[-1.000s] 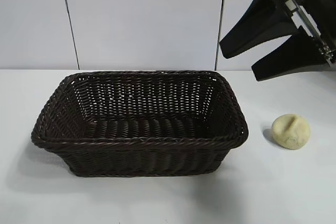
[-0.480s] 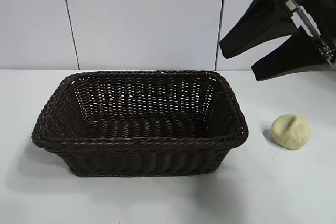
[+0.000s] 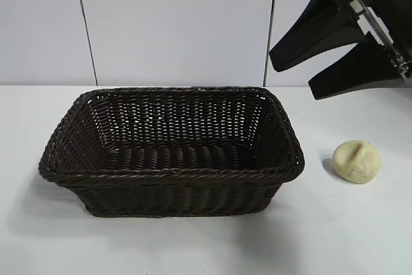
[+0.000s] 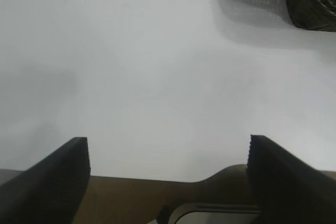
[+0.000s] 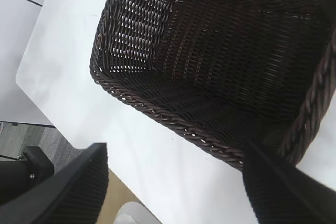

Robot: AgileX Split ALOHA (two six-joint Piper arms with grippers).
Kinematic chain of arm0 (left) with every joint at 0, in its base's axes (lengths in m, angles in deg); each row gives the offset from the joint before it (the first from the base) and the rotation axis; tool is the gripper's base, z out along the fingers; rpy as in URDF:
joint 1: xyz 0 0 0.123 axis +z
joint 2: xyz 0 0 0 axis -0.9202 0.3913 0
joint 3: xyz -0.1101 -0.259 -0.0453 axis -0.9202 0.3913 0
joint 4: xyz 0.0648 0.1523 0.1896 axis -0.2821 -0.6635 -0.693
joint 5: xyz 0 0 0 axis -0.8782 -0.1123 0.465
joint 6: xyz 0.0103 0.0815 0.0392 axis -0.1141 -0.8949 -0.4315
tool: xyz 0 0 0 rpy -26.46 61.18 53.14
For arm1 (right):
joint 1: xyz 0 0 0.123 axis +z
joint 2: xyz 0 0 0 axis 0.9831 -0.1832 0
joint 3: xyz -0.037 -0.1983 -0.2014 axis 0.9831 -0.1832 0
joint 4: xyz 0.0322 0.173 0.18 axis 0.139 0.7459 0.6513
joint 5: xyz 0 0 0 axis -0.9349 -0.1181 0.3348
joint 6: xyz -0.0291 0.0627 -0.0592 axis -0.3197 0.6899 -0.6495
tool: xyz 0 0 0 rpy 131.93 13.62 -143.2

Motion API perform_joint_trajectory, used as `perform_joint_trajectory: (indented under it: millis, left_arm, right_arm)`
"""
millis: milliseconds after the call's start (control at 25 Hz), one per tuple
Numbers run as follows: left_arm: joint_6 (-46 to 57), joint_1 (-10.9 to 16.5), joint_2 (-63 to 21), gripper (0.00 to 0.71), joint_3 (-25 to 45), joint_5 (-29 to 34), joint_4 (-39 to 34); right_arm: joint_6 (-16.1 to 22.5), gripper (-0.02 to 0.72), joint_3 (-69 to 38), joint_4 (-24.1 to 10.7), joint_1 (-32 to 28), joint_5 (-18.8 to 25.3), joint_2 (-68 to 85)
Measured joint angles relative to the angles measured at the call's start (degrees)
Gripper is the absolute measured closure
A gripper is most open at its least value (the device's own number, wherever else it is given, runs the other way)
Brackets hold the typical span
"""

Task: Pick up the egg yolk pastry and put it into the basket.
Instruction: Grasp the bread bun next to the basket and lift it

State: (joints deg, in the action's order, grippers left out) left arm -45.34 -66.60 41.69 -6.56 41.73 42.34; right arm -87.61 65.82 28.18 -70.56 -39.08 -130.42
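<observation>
The egg yolk pastry sits on the white tabletop, just beside the basket's right-hand end as the outside camera sees it, apart from the braided rim and not yet touched. The right pincer hangs high above the tabletop, up and behind the pastry, its two black fingers spread wide with nothing between them; the pastry therefore lies below it and somewhat toward the camera. The right arm is clearly the nearer one for the pickup. The pastry is almost round, so it offers no real long axis, though the raised crease across its top runs at a slant. The left pincer is out of the outside view; its own wrist camera shows it open and empty over bare tabletop, with a corner of the basket farther off. No brand, label or writing can be read anywhere.
</observation>
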Motion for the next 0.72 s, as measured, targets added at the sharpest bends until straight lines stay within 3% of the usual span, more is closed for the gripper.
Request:
perform_joint_trajectory:
  millis: [480,720]
  left_arm:
    - [0.0,0.0,-1.13,0.114,0.84,-0.39,0.0]
    - [0.07,0.0,-8.9,0.114,0.95,-0.39,0.0]
  right_arm:
    - [0.0,0.185,0.0,0.0,0.0,0.25,0.0]
    - [0.06,0.185,0.0,0.0,0.0,0.27,0.0]
